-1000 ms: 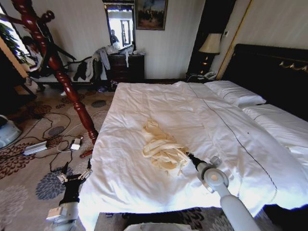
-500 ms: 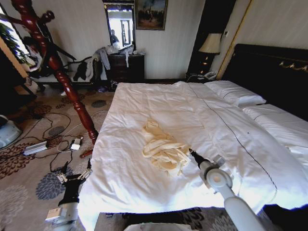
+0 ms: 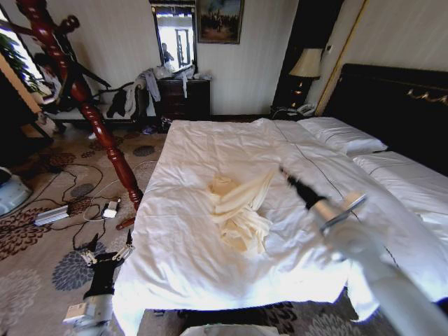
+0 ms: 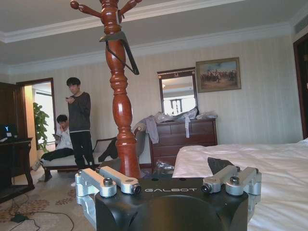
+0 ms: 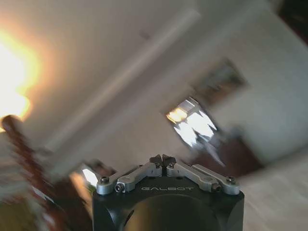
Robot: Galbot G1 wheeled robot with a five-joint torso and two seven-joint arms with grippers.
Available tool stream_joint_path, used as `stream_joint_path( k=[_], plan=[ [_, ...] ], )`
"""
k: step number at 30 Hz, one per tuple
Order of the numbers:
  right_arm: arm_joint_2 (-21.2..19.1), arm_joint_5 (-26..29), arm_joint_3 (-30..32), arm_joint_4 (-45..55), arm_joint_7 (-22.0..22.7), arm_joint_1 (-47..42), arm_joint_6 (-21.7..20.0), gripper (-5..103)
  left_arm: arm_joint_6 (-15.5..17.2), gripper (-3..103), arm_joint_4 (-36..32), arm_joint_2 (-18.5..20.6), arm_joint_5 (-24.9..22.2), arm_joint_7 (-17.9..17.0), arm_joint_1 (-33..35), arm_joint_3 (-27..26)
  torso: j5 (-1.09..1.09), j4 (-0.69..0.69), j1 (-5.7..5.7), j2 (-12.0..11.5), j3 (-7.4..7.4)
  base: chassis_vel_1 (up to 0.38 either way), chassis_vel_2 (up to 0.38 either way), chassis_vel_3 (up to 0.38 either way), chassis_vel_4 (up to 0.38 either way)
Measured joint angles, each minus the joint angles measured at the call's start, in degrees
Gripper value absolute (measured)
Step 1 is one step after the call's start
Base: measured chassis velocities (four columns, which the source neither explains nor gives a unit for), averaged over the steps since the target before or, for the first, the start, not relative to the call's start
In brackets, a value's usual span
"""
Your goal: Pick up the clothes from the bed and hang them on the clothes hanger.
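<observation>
The pale cream-yellow clothes (image 3: 238, 213) lie bunched in the middle of the bed (image 3: 203, 143), on its white duvet. One strand of them is drawn up and to the right, to the tip of my right gripper (image 3: 283, 171). That gripper hangs above the bed, shut on the strand, and its fingers (image 5: 162, 159) are pressed together in the right wrist view. My left gripper (image 3: 108, 255) is parked low beside the bed's near left corner, open and holding nothing. The dark clothes hanger (image 4: 129, 55) hangs high on the wooden coat stand (image 4: 120, 110).
The reddish coat stand (image 3: 94, 119) rises from the carpet left of the bed. Cables and a power strip (image 3: 52, 214) lie on the floor by its foot. A dresser with a grey clothing heap (image 3: 178, 91) stands at the far wall. Pillows (image 3: 343, 136) and the black headboard (image 3: 392, 105) are to the right.
My right gripper has risen from the garment's near right edge, up and toward the far side of the bed, pulling a strand of the clothes with it. The left arm stays put.
</observation>
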Motion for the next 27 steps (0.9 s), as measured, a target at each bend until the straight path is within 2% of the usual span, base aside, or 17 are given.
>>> stream_joint_path(
  k=[2,3,4,7,10,12,14,15,17,18,23,27],
  plan=[
    [-2.18,4.73,-0.15,-1.53,-0.16,11.13,1.68,0,-0.13,100,-0.24,-0.05,-0.05,-0.01,0.10,-0.07,0.00,0.02,0.00,0.00,0.01,0.000,0.000,0.000,0.000],
    [-2.57,5.61,-0.28,-1.98,-0.11,13.67,2.05,0,-0.17,100,-0.28,-0.08,-0.06,-0.01,0.12,-0.08,-0.02,0.03,0.00,0.00,0.00,0.000,0.000,0.000,0.000],
    [-2.57,5.61,-0.28,-1.98,-0.11,13.67,2.05,0,-0.17,100,-0.28,-0.08,-0.06,-0.01,0.12,-0.08,-0.02,0.03,0.00,0.00,0.00,0.000,0.000,0.000,0.000],
    [-4.22,7.95,-0.64,-4.42,-0.01,22.79,3.27,0,-0.23,100,-0.47,-0.14,-0.08,-0.03,0.17,-0.06,-0.01,-0.01,0.00,0.00,0.00,0.000,0.000,0.000,0.000],
    [-4.83,7.88,-0.64,-4.96,-0.13,24.92,3.40,0,-0.14,100,-0.82,-0.02,-0.37,-0.05,0.20,0.20,0.00,-0.01,0.00,0.00,0.00,0.000,0.000,0.000,0.000],
    [-5.97,4.10,-1.08,-4.45,-0.21,24.53,3.24,0,0.76,100,-1.77,0.58,-1.96,-0.09,0.37,1.16,0.00,0.00,0.00,0.00,0.00,0.000,0.000,0.000,0.000],
    [-6.86,-2.66,-2.07,-3.39,-0.33,21.94,2.18,0,1.13,100,-1.92,1.24,-2.27,-0.07,0.40,1.86,-0.01,-0.01,0.00,0.00,0.00,0.000,0.000,0.000,0.000],
    [-6.86,-2.66,-2.07,-3.39,-0.33,21.94,2.18,0,1.13,100,-1.92,1.24,-2.27,-0.07,0.40,1.86,-0.01,-0.01,0.00,0.00,0.00,0.000,0.000,0.000,0.000],
    [-7.03,-12.50,-4.33,-1.76,-0.16,16.25,0.21,0,1.30,100,-1.31,2.39,-2.18,0.31,0.21,2.86,0.01,-0.01,-0.01,0.00,0.00,0.000,0.000,0.000,0.000],
    [-6.61,-14.93,-5.09,-1.49,0.23,14.39,-0.62,0,1.42,100,-0.94,2.89,-2.19,0.53,0.14,3.34,0.00,0.00,-0.01,0.00,0.00,0.000,0.000,0.000,0.000],
    [-4.49,-20.64,-7.67,-2.42,0.61,9.95,-2.12,0,2.29,100,0.88,5.27,-3.56,0.93,-0.45,4.78,0.00,0.01,-0.01,0.00,0.00,0.000,0.000,0.000,0.000],
    [-3.36,-25.71,-10.40,-4.74,-0.32,6.75,-2.49,0,4.39,100,2.87,9.32,-7.96,1.06,-1.59,6.92,-0.01,0.00,-0.01,0.00,0.00,0.000,0.000,0.000,0.000]
  ],
)
